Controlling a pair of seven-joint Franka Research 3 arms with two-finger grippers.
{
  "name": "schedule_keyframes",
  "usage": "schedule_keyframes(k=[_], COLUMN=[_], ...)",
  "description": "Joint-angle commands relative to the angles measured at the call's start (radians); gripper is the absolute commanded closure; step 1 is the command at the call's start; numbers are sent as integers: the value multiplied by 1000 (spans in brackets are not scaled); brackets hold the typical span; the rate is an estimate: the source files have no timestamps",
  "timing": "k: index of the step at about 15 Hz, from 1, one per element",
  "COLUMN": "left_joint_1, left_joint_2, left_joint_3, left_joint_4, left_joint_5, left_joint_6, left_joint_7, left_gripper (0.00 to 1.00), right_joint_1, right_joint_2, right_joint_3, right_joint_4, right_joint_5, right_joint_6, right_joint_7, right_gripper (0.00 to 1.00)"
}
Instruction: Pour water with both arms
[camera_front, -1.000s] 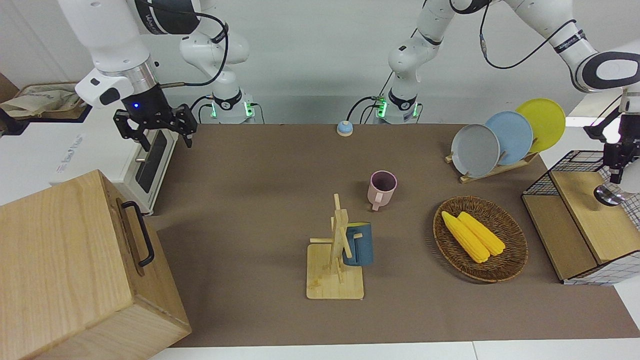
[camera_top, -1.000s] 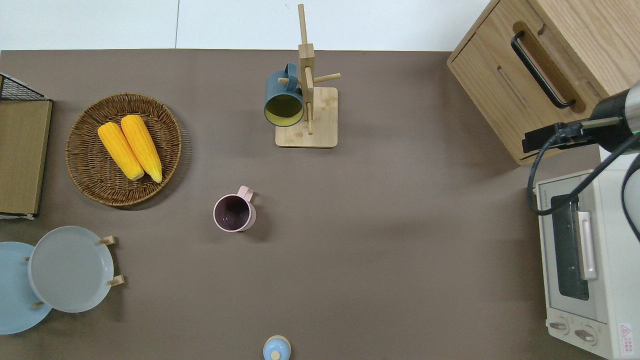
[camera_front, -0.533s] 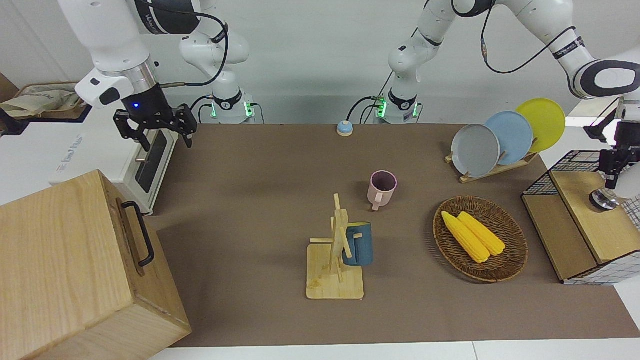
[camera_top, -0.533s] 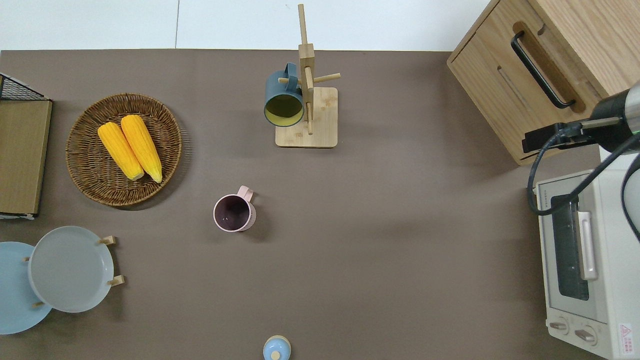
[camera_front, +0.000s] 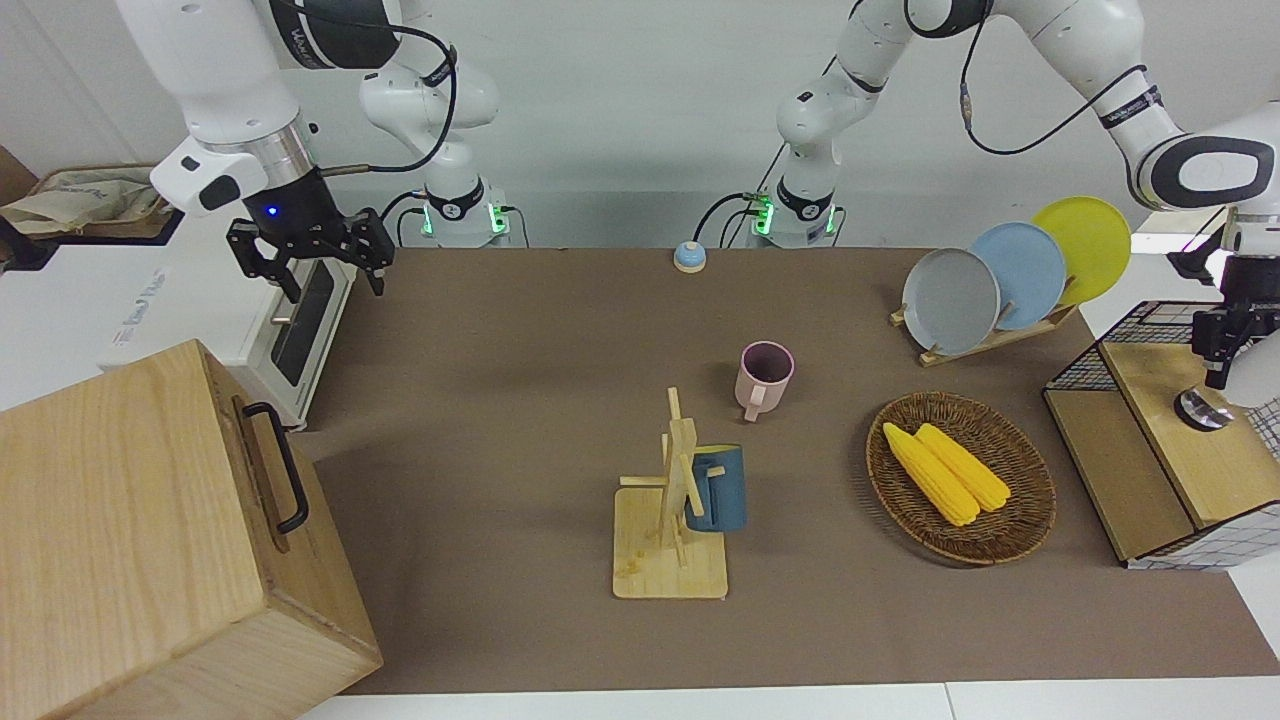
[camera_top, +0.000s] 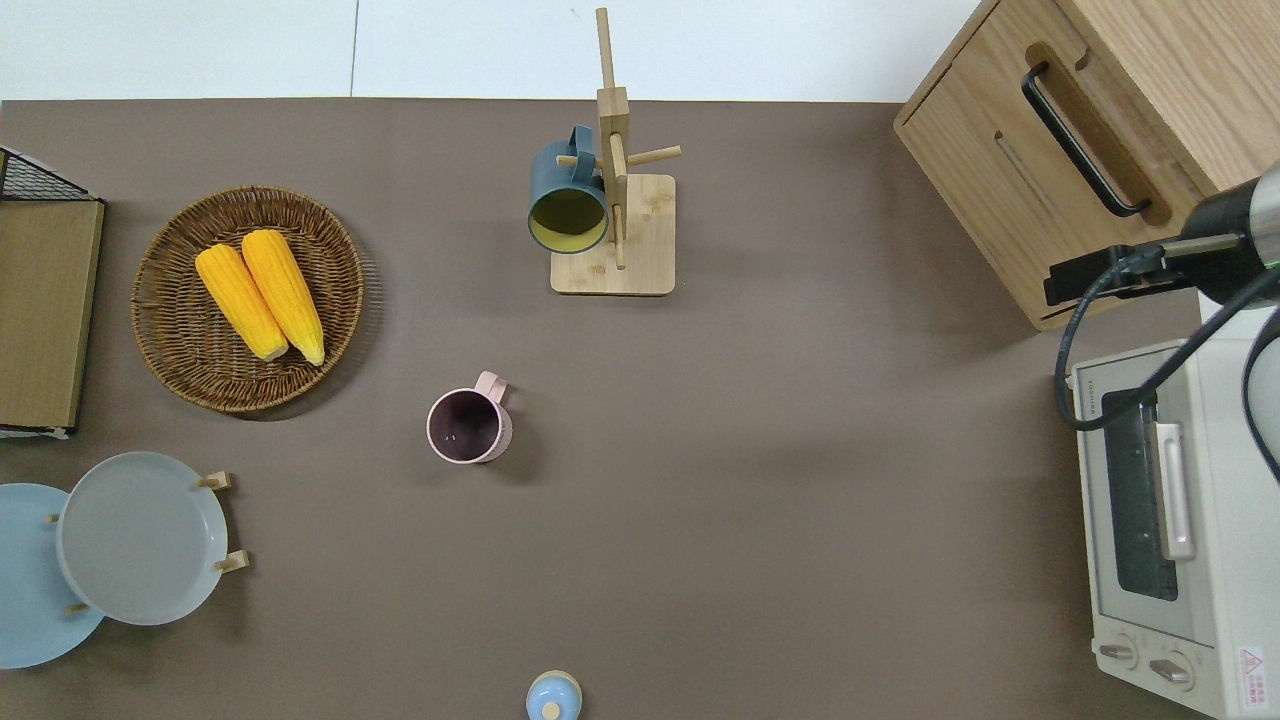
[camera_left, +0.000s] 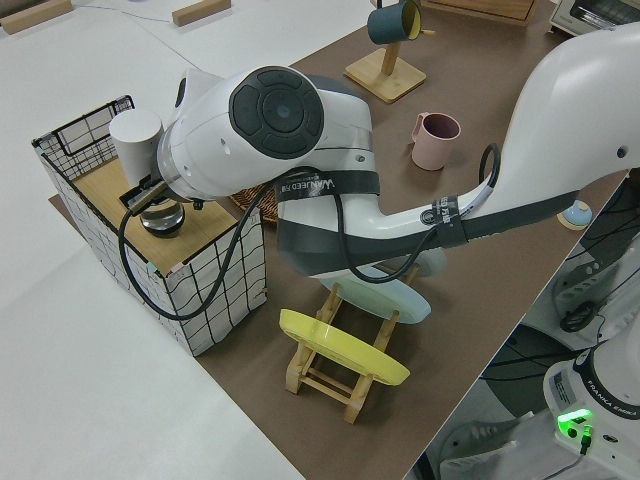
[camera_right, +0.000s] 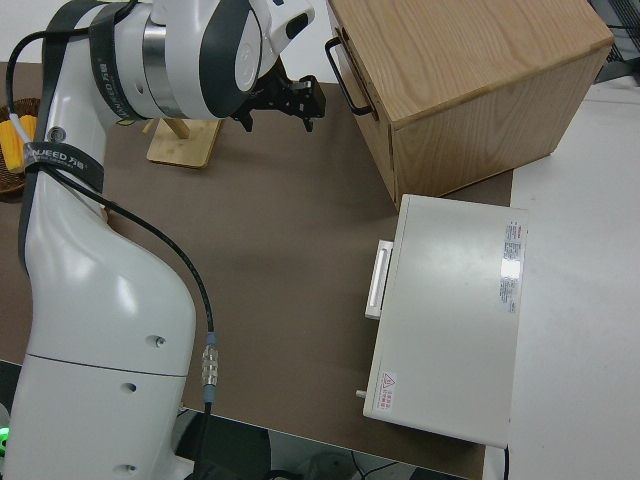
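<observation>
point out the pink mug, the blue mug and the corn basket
pink mug (camera_top: 466, 427), overhead view, on its dark inside.
blue mug (camera_front: 722, 490), front view, on its side wall.
corn basket (camera_top: 185, 345), overhead view, on bare woven floor beside the cobs.

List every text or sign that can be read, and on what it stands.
"FRANKA EMIKA": on an arm's base.
Red warning triangle: on the toaster oven's label; its words are too small.
Lettering on the arm's cable band: too blurred to read.
</observation>
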Motion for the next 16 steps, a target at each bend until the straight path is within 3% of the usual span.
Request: schedule_keyframes(k=[1, 2, 3, 4, 11, 16], left_joint_1=[5, 5, 1, 4, -2, 0], left_joint_2=[8, 8, 10, 8, -6, -33], left_joint_3=[-7, -5, -5, -5, -1, 7], left_joint_4=[-4, -3, 0, 0, 14, 72], left_joint_5=[-25, -23, -23, -23, 0, 278], left_joint_6=[29, 29, 29, 29, -4, -200], left_joint_7=[28, 28, 28, 28, -38, -237], left_gripper=[936, 735, 171, 2, 0, 0], right_joint_1=[-10, -10, -10, -10, -10, -10], right_joint_2=[-21, -21, -21, -21, -21, -21], right_joint_3=[6, 6, 6, 6, 6, 6], right_joint_4=[-23, -23, -23, -23, -23, -23], right_joint_5=[6, 6, 6, 6, 6, 6], right_joint_6=[13, 13, 13, 13, 13, 13], right_joint_7=[-17, -17, -17, -17, -17, -17], right_gripper=[7, 7, 7, 7, 7, 7])
